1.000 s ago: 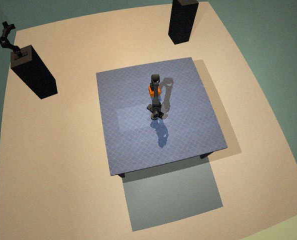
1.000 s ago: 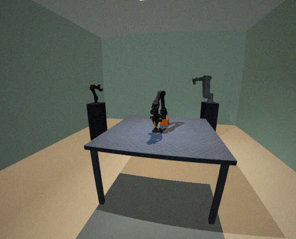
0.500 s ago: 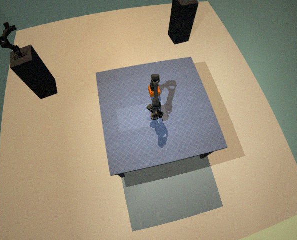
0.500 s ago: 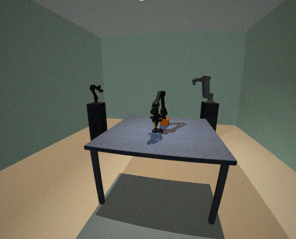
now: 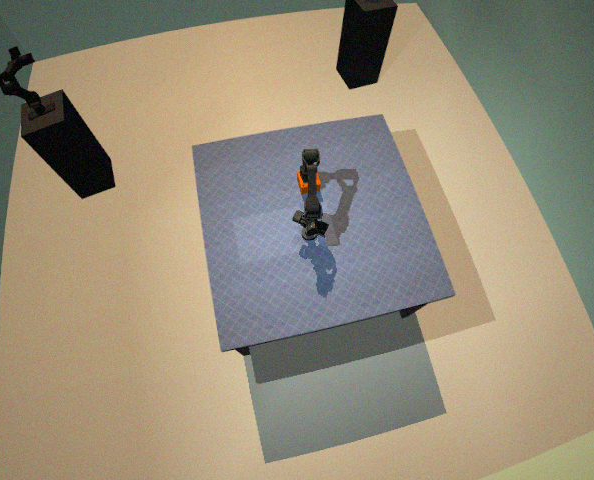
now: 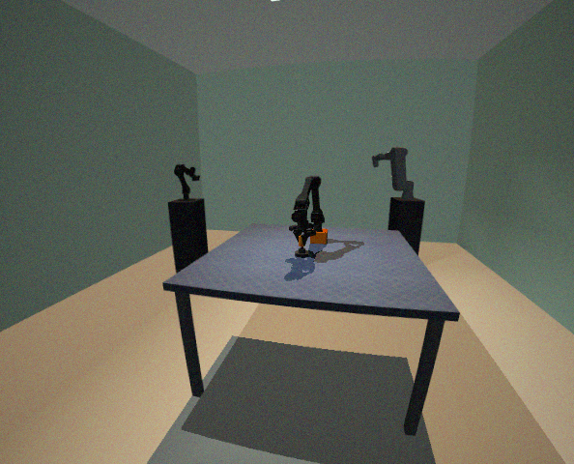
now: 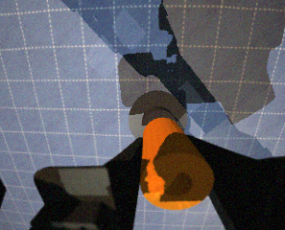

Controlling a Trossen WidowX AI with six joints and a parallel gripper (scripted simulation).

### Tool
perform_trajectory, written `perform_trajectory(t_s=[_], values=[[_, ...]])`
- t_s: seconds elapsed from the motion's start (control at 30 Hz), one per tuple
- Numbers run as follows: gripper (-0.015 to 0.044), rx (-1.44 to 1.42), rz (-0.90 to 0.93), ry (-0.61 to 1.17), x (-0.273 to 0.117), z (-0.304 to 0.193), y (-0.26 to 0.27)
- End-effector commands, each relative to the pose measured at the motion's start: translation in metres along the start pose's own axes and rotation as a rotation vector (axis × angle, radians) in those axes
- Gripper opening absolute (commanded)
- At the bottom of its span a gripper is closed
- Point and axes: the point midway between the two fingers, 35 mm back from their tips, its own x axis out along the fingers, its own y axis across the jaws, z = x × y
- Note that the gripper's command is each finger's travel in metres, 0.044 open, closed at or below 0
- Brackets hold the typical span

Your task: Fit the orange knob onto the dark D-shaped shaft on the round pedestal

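The orange knob [image 7: 178, 168] [image 6: 300, 241] is a cylinder held upright between my fingers. My gripper [image 7: 163, 140] [image 6: 301, 243] is shut on it, with a dark finger on each side. The round pedestal [image 7: 136, 126] [image 6: 302, 254] [image 5: 307, 237] stands on the table under the knob. A dark part [image 7: 154, 114], likely the shaft, shows just past the knob's lower end in the wrist view. In the exterior view a dark stretch shows between knob and pedestal, so the knob is not down on the pedestal. The knob's hole and the shaft's flat side are hidden; whether the shaft enters the hole I cannot tell.
The arm's orange base [image 5: 307, 182] [image 6: 319, 236] stands on the blue table [image 5: 266, 299] [image 6: 377, 284] behind the pedestal. The arm's shadows fall across the table around the pedestal. Two black pillars [image 5: 70, 149] [image 6: 406, 219] stand beyond the table, with other arms on top.
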Motion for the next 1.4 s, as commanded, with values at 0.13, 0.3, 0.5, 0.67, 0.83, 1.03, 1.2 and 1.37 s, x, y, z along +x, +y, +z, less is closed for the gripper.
perform_trajectory(t_s=[0.13,0.3,0.5,0.67,0.83,1.03,1.2,1.37], values=[[0.0,-0.013,-0.003,0.001,0.002,0.0013,0.0002],[0.0,-0.013,-0.003,0.001,0.0027,0.0019,0.0006],[0.0,-0.013,-0.003,0.001,-0.0007,0.0022,0.0011],[0.0,-0.039,-0.003,0.001,-0.0027,0.0017,0.001],[0.0,-0.212,-0.003,0.001,-0.0031,0.0003,0.0001],[0.0,-0.223,-0.003,0.001,-0.0001,-0.0011,-0.0012],[0.0,-0.223,-0.003,0.001,0.0024,-0.0009,-0.0011],[0.0,-0.223,-0.003,0.001,0.002,-0.0013,-0.0014]])
